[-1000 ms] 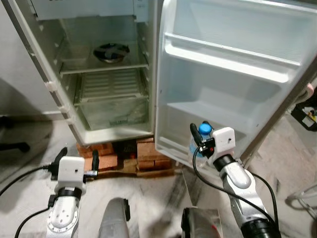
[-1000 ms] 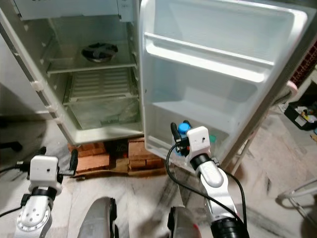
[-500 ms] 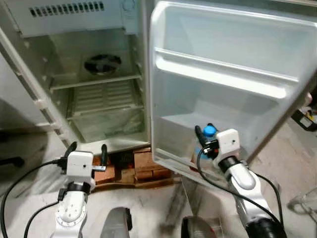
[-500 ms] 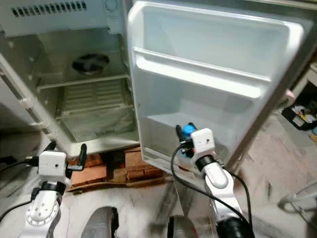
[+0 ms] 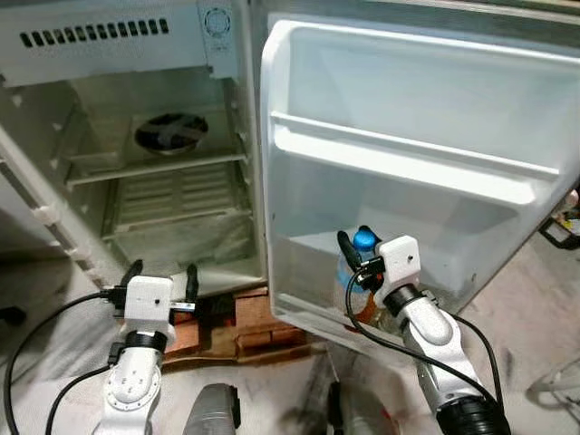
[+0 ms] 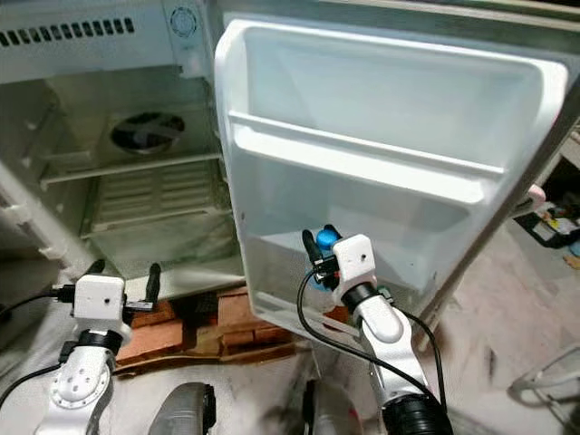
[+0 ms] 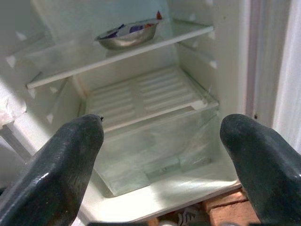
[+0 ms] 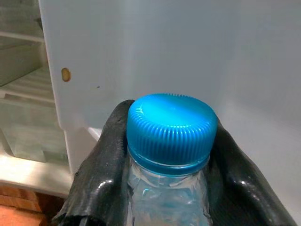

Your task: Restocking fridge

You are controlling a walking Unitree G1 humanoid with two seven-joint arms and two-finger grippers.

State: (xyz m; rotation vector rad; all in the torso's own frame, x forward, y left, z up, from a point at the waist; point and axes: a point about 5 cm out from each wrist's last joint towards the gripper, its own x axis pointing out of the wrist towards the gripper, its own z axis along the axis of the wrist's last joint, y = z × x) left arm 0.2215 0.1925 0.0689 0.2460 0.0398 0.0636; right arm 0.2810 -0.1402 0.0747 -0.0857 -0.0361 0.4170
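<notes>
The clear water bottle [image 8: 169, 155] with a blue cap [image 8: 170, 129] sits upright between the black fingers [image 8: 101, 174] of the right gripper [image 5: 355, 258], which press against its neck on both sides. No label or writing can be read on it. Just beyond the jaws stands the white inner wall of the open fridge door [image 5: 426, 136], with the door's lowest shelf [image 5: 308, 317] below the bottle. The left gripper [image 5: 161, 276] holds nothing, its fingers spread wide, and faces the fridge interior [image 7: 141, 94]. Ahead of those jaws lie a clear crisper drawer [image 7: 155, 150], a ribbed shelf, and higher up a metal bowl [image 7: 126, 35]. Bricks [image 5: 245, 326] prop up the fridge.
</notes>
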